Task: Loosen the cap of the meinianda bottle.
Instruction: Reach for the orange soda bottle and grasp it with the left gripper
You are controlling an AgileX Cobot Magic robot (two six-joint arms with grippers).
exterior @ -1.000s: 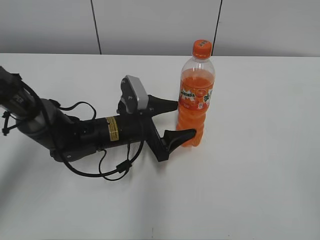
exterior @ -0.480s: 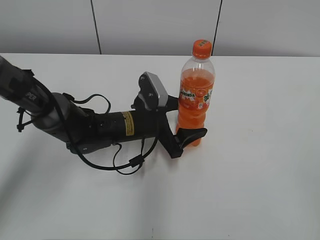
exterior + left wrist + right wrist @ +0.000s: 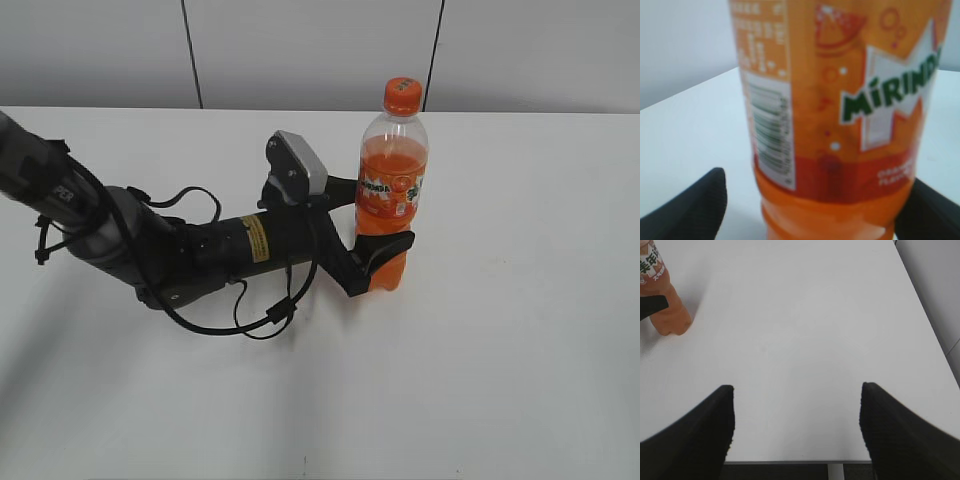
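meinianda bottle point(image 3: 391, 205) stands upright near back edge of white table point(image 3: 520, 330), right of centre. orange cap point(image 3: 402, 95) on neck, nothing touching it. left gripper point(image 3: 372, 222) lies low on its side, jaws spread around bottle's lower body below label; contact unclear. right gripper point(image 3: 796, 427) wide apart, empty, over table, well apart from bottle.

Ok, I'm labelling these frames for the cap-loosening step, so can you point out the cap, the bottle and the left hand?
cap point(image 3: 402, 95): exterior view, on its orange side wall.
Mirinda bottle point(image 3: 840, 100): left wrist view, on the label band.
left hand point(image 3: 372, 218): exterior view, midway between its fingertips, around the bottle's lower body.
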